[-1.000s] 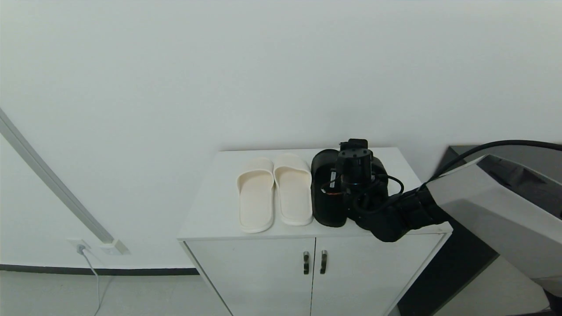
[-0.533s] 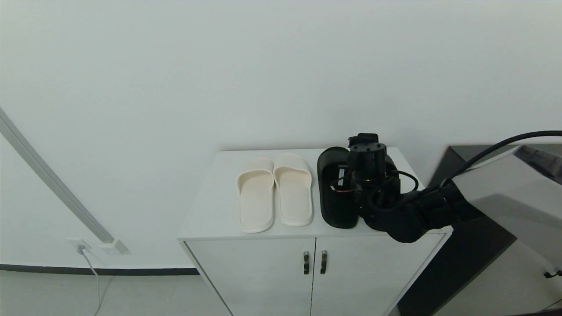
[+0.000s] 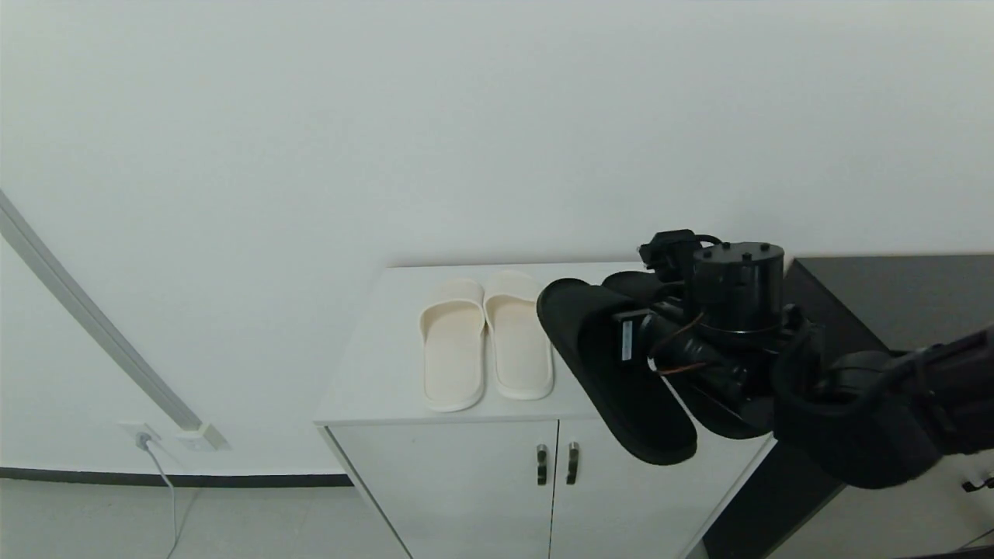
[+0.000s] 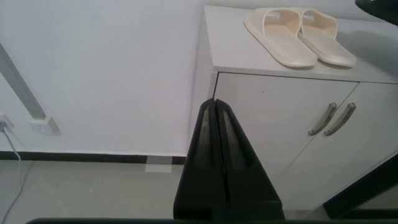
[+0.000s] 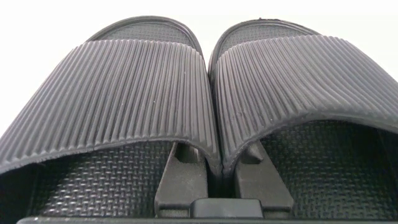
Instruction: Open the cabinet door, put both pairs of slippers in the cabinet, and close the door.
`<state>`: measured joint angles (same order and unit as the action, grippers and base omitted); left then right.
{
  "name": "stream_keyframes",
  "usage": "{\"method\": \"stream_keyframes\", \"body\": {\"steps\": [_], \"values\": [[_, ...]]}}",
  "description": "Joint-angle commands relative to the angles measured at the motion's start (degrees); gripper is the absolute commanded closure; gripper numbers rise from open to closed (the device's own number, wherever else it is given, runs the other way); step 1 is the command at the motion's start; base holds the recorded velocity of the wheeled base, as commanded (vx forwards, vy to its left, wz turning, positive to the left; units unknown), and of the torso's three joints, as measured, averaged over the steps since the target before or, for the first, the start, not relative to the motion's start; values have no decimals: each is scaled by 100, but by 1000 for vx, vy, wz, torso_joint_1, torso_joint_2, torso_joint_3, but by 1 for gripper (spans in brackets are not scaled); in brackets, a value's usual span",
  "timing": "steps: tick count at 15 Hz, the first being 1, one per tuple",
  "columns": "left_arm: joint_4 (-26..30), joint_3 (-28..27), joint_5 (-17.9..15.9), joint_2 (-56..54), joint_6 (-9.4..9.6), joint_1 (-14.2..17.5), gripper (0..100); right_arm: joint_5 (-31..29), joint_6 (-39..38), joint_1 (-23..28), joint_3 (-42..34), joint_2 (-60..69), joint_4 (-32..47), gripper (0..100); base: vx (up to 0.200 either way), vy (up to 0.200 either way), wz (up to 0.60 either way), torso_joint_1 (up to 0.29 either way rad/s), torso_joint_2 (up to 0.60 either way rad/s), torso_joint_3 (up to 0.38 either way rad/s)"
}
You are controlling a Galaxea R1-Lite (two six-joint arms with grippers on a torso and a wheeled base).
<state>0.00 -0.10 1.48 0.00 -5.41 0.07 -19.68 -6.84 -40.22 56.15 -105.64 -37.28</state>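
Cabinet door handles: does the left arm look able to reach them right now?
Probably yes. The left gripper, shut and empty, has nothing between it and the handles; the black slippers hang off to the right.

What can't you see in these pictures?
- Inside the cabinet: its doors are shut, head and left wrist views.
- Tips of the right gripper: tucked under the straps of the black slippers, right wrist view.
- Most of the second black slipper: behind the right arm, head view.
- The cabinet's foot: cut off by the head view's lower edge.
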Motion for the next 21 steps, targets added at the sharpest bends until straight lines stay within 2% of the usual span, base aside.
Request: {"method": "stream_keyframes", "body": {"steps": [1, 3, 5, 12, 19, 21], "values": [[0, 1, 2, 9, -4, 1, 100, 544, 42, -329, -535, 870, 177, 100, 0, 0, 0, 0, 0, 0], [0, 1, 2, 0, -4, 1, 100, 1264, 77, -619, -939, 1406, 458, 100, 0, 0, 0, 0, 0, 0], [0, 1, 2, 0, -4, 1, 100, 1607, 271, -768, -1168, 1784, 827, 100, 0, 0, 0, 0, 0, 0], [0, 1, -7, 0, -4, 1, 100, 1915, 350, -883, -1467, 1837, 915, 100, 0, 0, 0, 0, 0, 0], [0, 1, -7, 9, -4, 1, 100, 1941, 341, -918, -1581, 1810, 898, 100, -200, 0, 0, 0, 3, 2], [0, 1, -7, 0, -4, 1, 100, 1985, 420, -918, -1651, 1819, 819, 100, 0, 0, 0, 0, 0, 0]]}}
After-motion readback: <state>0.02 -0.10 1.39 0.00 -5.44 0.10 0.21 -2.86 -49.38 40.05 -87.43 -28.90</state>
